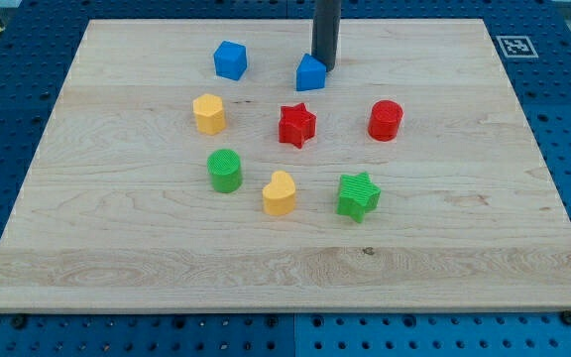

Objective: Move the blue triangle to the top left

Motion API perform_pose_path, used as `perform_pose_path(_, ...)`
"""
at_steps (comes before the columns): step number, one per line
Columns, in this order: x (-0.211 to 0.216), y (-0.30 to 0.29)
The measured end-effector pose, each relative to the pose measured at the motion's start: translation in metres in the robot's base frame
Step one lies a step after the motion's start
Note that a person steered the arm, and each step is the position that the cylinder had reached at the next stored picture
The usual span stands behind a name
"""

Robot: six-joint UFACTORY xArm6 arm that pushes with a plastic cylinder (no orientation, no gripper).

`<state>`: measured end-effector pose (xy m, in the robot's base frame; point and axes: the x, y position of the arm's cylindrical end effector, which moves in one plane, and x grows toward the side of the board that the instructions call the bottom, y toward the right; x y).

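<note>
- My tip (pixel 326 66), a bare rod that grips nothing, touches the blue triangle (pixel 310 73) on its far right side.
- Pushed left, it may hit the blue cube (pixel 230 59).

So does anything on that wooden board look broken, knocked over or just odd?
Nothing stands out. All eight blocks sit flat and apart on the board, none damaged. My tip rests just right of the blue triangle, near the view's top, close enough that it may be touching.
</note>
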<state>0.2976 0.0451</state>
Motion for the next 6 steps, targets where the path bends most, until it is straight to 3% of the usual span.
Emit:
perform_pose_path(4, 0.044, 0.014)
perform_pose_path(6, 0.034, -0.089)
